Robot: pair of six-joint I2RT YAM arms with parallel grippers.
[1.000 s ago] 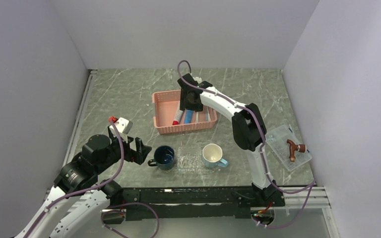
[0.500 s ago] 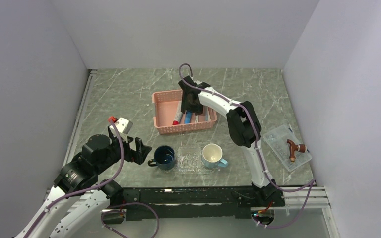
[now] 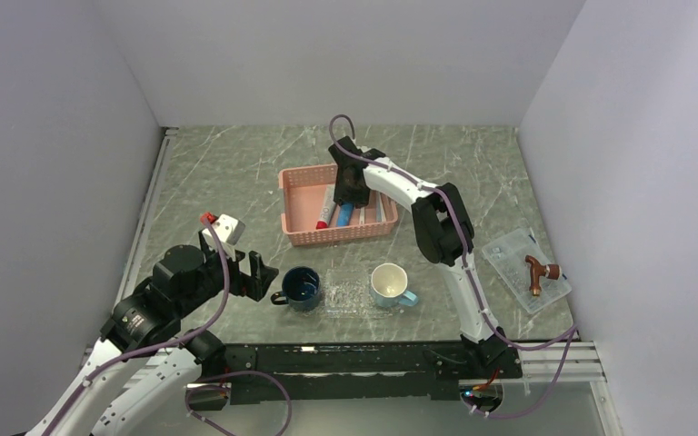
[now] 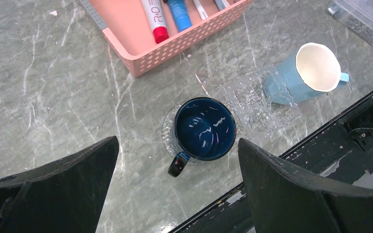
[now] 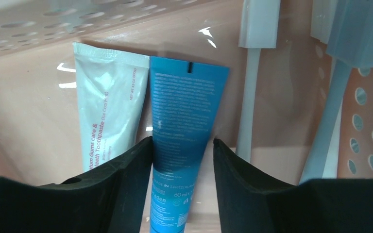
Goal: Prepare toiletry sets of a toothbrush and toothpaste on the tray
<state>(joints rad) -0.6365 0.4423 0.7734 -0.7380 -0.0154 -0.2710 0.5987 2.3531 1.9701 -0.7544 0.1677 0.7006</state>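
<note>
In the pink basket [image 3: 304, 234] lie a blue toothpaste tube [image 5: 184, 126], a white toothpaste tube [image 5: 108, 107] to its left, and white and light blue toothbrushes [image 5: 250, 97] [image 5: 328, 111] to its right. My right gripper [image 5: 183, 141] is down in the basket, open, and straddles the blue tube. The left finger touches the tube; a gap remains at the right finger. The clear tray [image 3: 350, 292] lies near the table's front. My left gripper [image 4: 177, 141] hovers wide open and empty to the left of the dark blue mug [image 4: 205, 128].
The dark blue mug [image 3: 302, 287] stands at the tray's left end and a light blue mug [image 3: 389, 284] at its right end. A clear box with a brown piece [image 3: 527, 270] sits at the right edge. The black front rail runs just below the mugs.
The right gripper has sunk lower into the basket and its jaws have narrowed around the blue tube. The left arm has not moved.
</note>
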